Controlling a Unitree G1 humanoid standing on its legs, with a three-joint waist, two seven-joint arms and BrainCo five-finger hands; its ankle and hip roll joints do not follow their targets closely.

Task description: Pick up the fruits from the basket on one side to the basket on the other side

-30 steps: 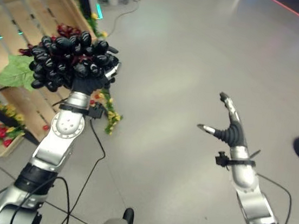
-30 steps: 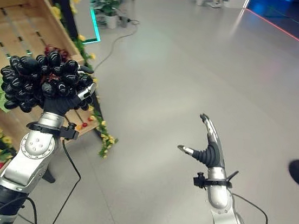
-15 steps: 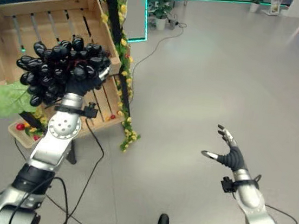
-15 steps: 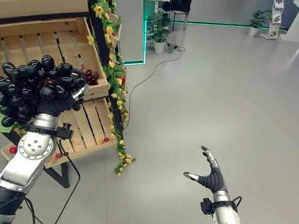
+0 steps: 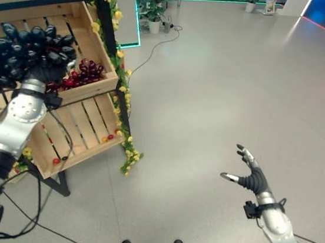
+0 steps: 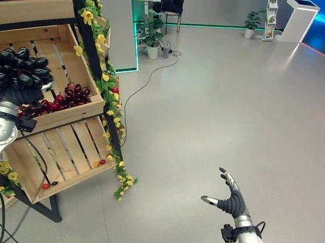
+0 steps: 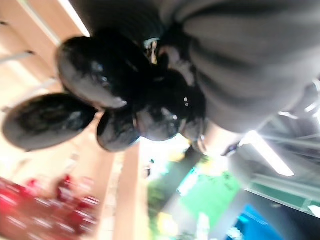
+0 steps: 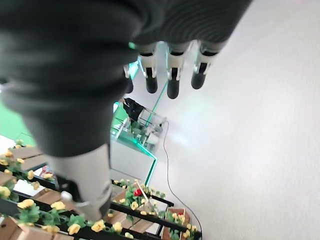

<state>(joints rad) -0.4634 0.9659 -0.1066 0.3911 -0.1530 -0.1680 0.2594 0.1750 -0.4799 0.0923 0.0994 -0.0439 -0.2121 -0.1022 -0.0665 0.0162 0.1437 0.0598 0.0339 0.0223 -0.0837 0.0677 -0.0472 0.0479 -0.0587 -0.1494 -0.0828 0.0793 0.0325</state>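
A big bunch of black grapes is held up at the left, with my left hand shut on it from below; its fingers are mostly hidden by the fruit. The bunch hangs over a wooden crate on a stand, just left of a pile of red grapes lying in that crate. In the left wrist view the black grapes sit right against the hand's cover, with the red grapes beyond. My right hand floats open over bare floor at the lower right, its fingers straight.
A slatted lower crate slopes out under the grape crate, with a few small red fruits on it. A garland of yellow flowers runs down the stand's post. A cable trails across the grey floor toward plants at the back.
The camera has swung and the whole picture has shifted. My left hand and the black bunch now stand over the crate beside the red grapes. The right hand stays open.
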